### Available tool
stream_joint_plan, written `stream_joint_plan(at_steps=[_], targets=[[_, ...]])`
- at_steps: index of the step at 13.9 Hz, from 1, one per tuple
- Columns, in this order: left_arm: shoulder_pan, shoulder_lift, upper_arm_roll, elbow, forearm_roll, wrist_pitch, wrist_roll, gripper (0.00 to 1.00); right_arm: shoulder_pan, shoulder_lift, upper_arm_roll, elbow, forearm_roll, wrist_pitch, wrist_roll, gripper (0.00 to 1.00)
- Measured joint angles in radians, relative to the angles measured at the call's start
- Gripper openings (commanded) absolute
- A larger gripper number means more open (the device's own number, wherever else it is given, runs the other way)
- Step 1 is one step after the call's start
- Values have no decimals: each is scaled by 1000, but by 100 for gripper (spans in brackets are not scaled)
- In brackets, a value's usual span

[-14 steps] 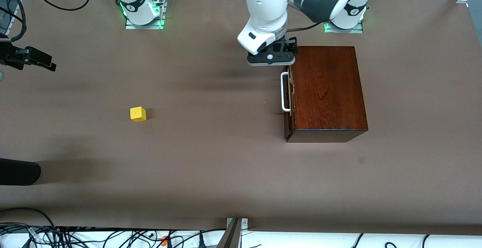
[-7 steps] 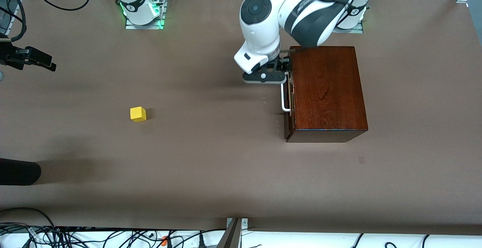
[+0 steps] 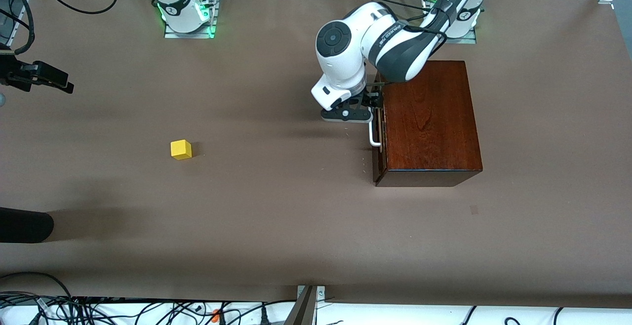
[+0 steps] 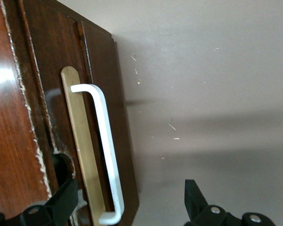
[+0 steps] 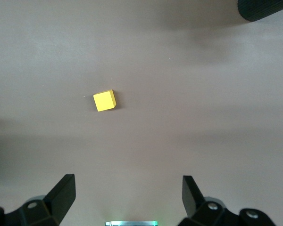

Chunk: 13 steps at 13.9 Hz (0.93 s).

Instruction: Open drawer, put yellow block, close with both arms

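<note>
Lowered since before, the left hand (image 4: 127, 207), fingers spread, straddles the white bar handle (image 3: 374, 135) of the shut dark-wood drawer (image 3: 378, 137); off-centre closing could slip. The right hand (image 5: 127, 200) waits released above the table, off to the side of the small yellow cube (image 3: 181, 149)

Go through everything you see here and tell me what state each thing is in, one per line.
Drawer: shut in its wooden box, white handle not gripped.
Yellow block: loose on the table, toward the right arm's end, untouched.
Left gripper: jaws open, straddling the handle.
Right gripper: jaws open, waiting above the table with the block off to the side.
</note>
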Motion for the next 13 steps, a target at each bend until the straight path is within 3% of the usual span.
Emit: stream_joint_plan(at_steps=[13], targets=[[5, 51, 10, -59, 46, 80, -37, 100, 0, 0, 0, 0, 0, 0, 0, 100]])
